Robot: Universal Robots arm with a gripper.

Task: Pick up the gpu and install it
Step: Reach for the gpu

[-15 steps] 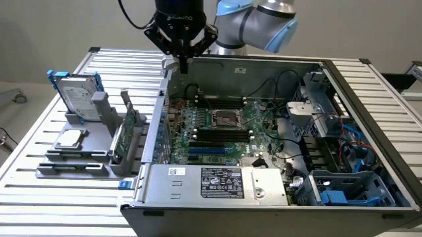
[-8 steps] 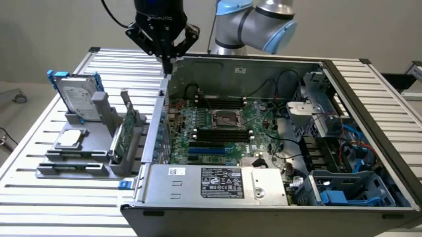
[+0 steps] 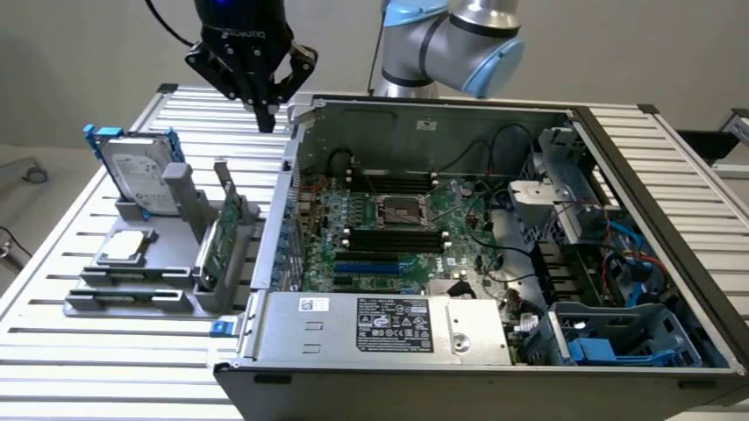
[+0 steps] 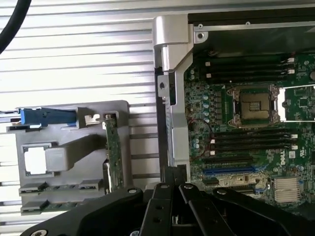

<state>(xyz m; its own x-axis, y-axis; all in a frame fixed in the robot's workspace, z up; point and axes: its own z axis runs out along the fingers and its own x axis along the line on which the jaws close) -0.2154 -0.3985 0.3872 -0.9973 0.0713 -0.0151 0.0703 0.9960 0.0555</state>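
Gripper (image 3: 267,118), fingers closed together on nothing, hangs by the computer case (image 3: 351,338)'s left side. The gpu (image 3: 231,224) stands edge-on in the grey holder (image 3: 129,298), its lower part hidden.

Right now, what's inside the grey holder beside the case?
A hard drive in a blue frame standing upright, a square chip lying flat, and the green card on edge. The holder hides the card's lower edge.

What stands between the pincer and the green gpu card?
Nothing visible does. The black pincer hangs over the slatted metal table, apart from the thin green gpu card, which stands upright in the grey plastic holder.
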